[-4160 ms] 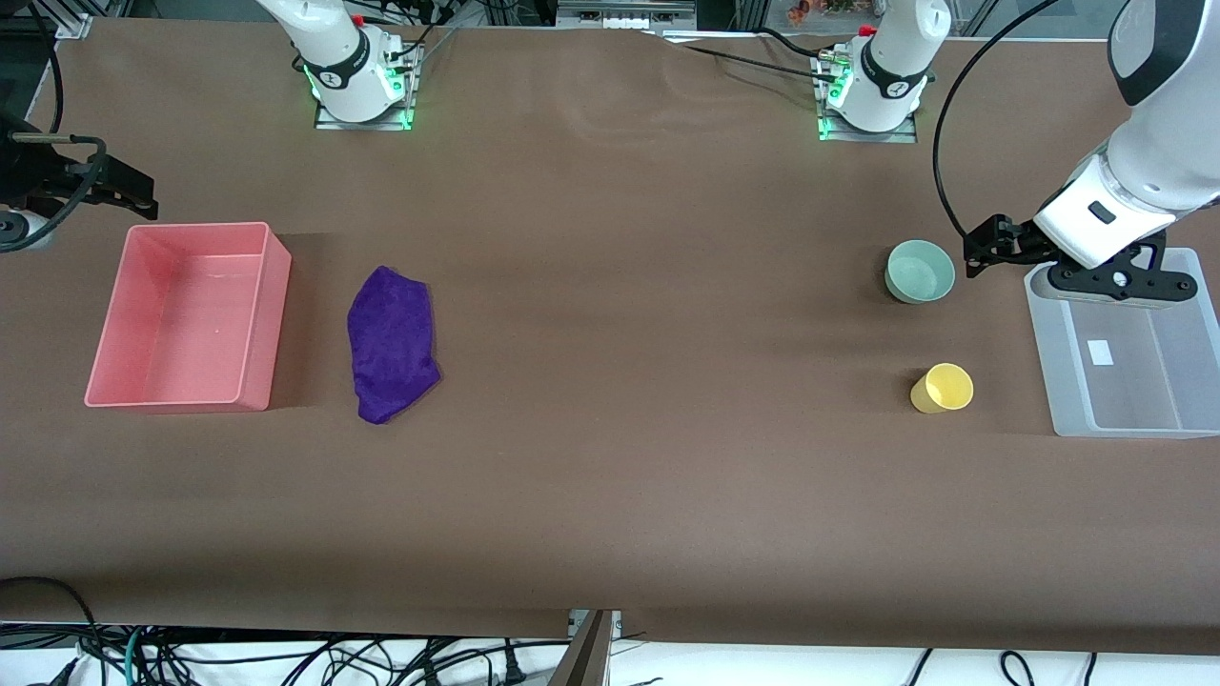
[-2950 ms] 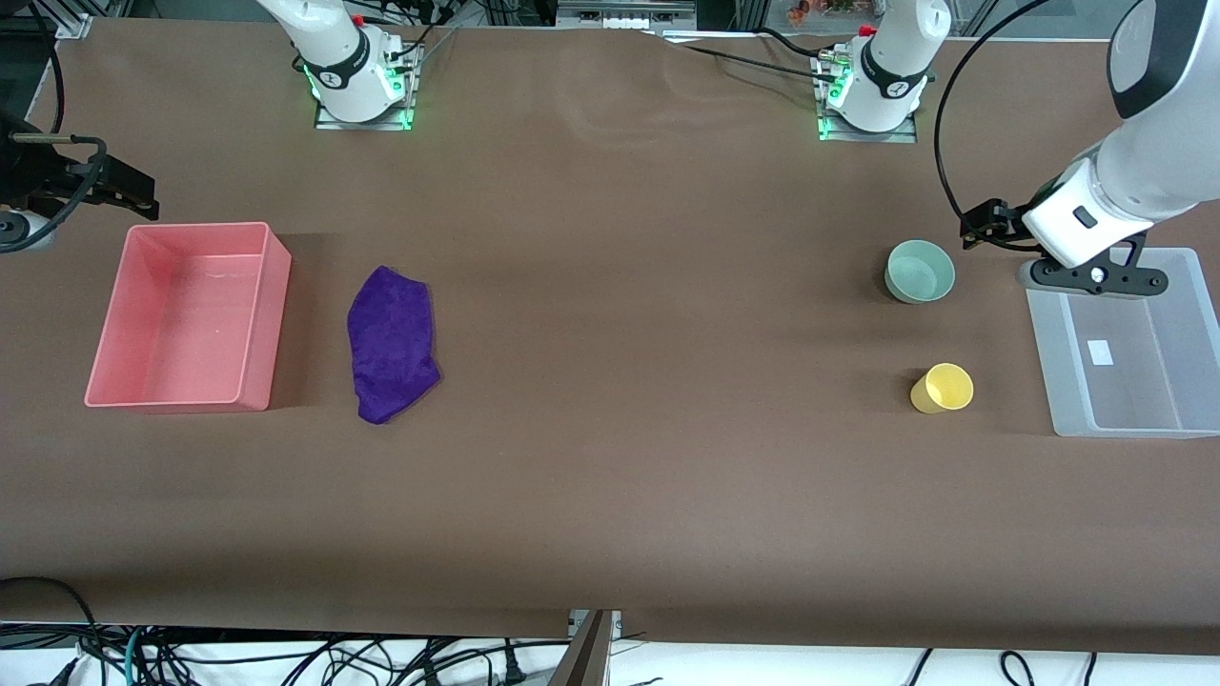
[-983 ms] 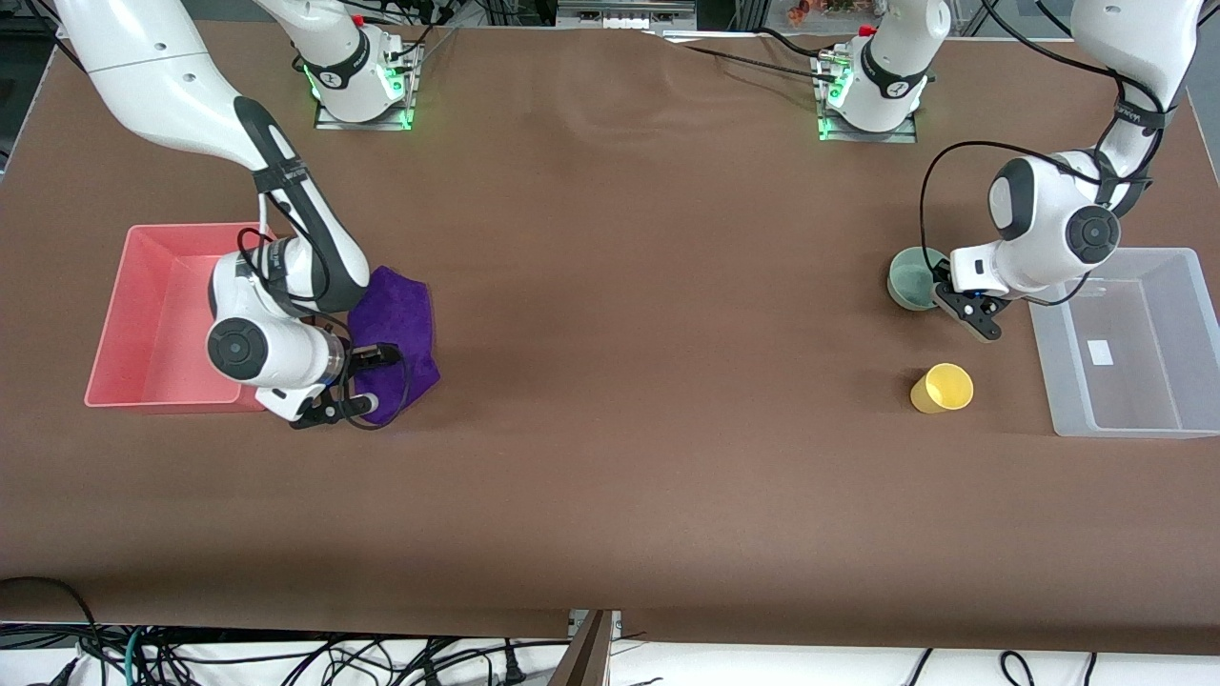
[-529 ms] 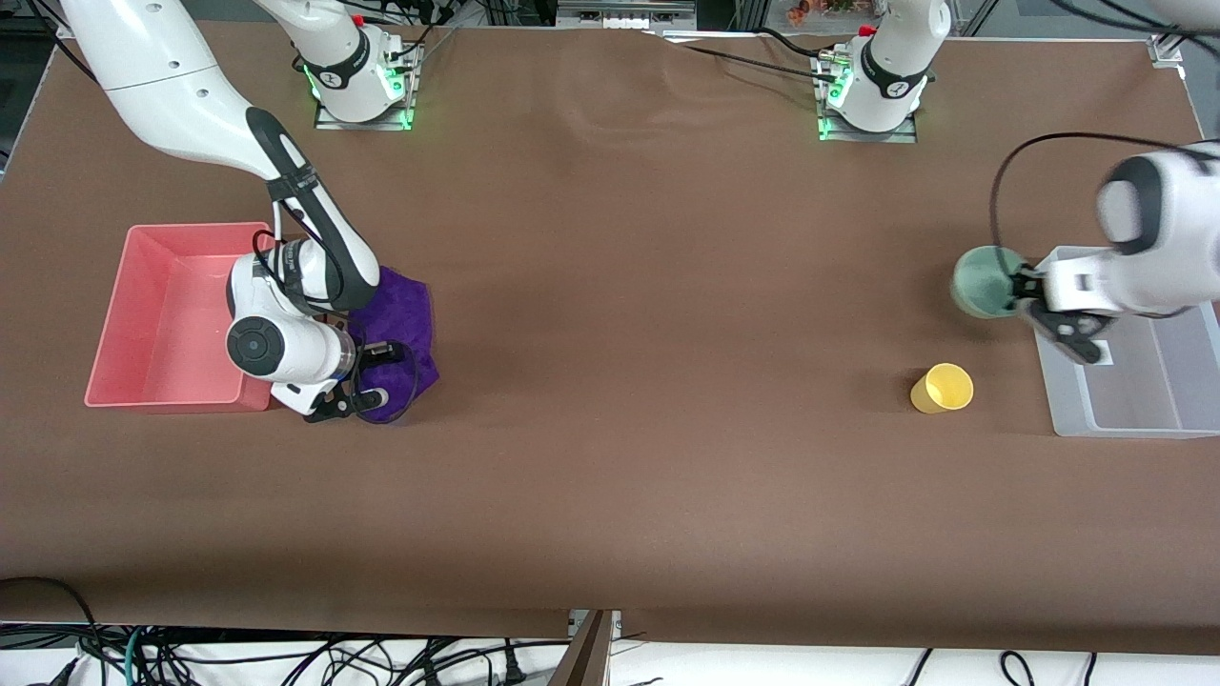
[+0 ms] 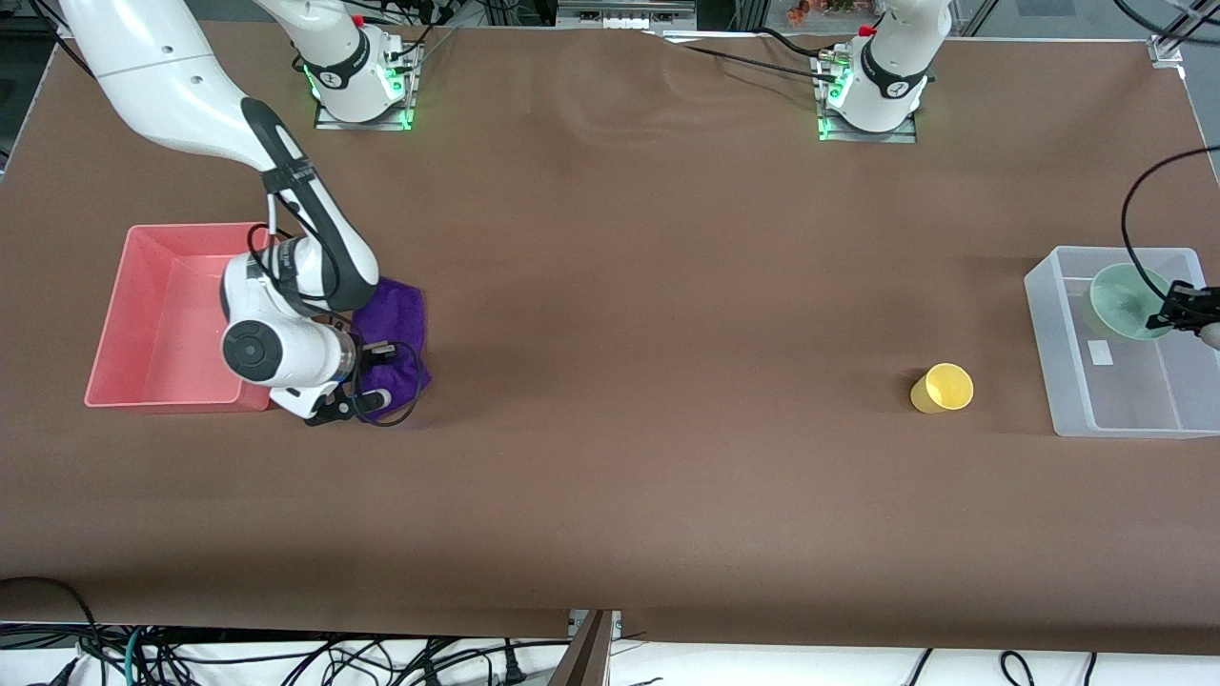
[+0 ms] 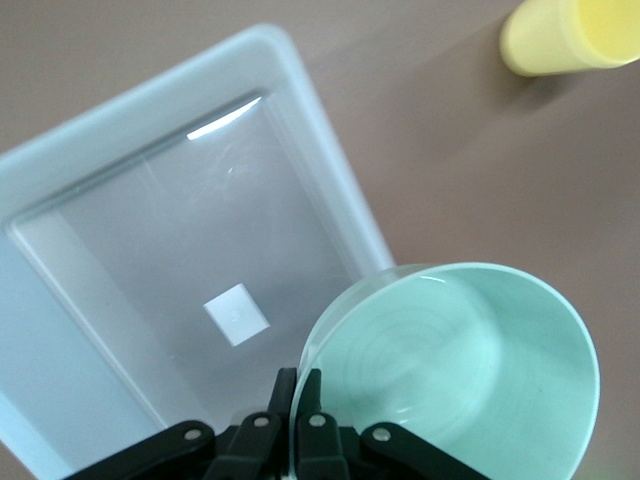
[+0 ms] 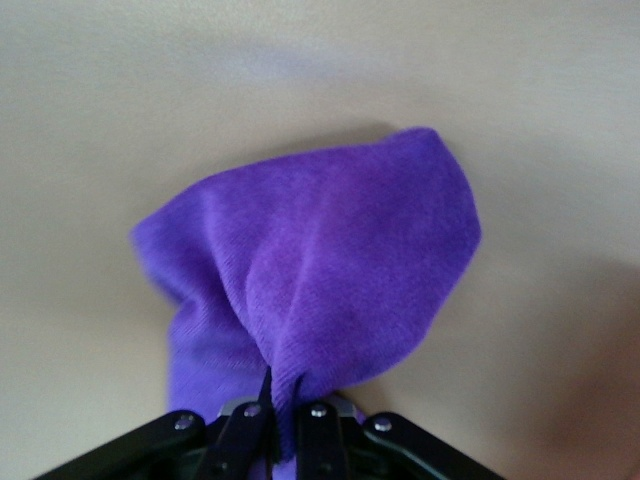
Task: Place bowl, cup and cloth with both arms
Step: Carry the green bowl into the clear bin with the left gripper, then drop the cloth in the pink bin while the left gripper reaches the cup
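The mint-green bowl [image 5: 1128,300] hangs tilted over the clear bin [image 5: 1053,343], in the part farther from the front camera. My left gripper [image 5: 1180,309] is shut on its rim, one finger inside and one outside; the left wrist view shows the gripper [image 6: 298,395] and the bowl [image 6: 470,360]. The yellow cup [image 5: 942,389] stands on the table beside the bin and also shows in the left wrist view [image 6: 565,35]. My right gripper [image 5: 379,364] is shut on a raised fold of the purple cloth [image 5: 398,324]; the right wrist view shows the gripper [image 7: 290,400] and the bunched cloth [image 7: 320,270].
A pink bin [image 5: 162,314] stands at the right arm's end of the table, right beside the cloth and the right wrist. The clear bin [image 6: 150,250] holds only a small white label. Brown table stretches between the two ends.
My left gripper took the bowl off the table and carried it over the clear bin. My right arm came down on the cloth, shut on it and bunched it slightly.
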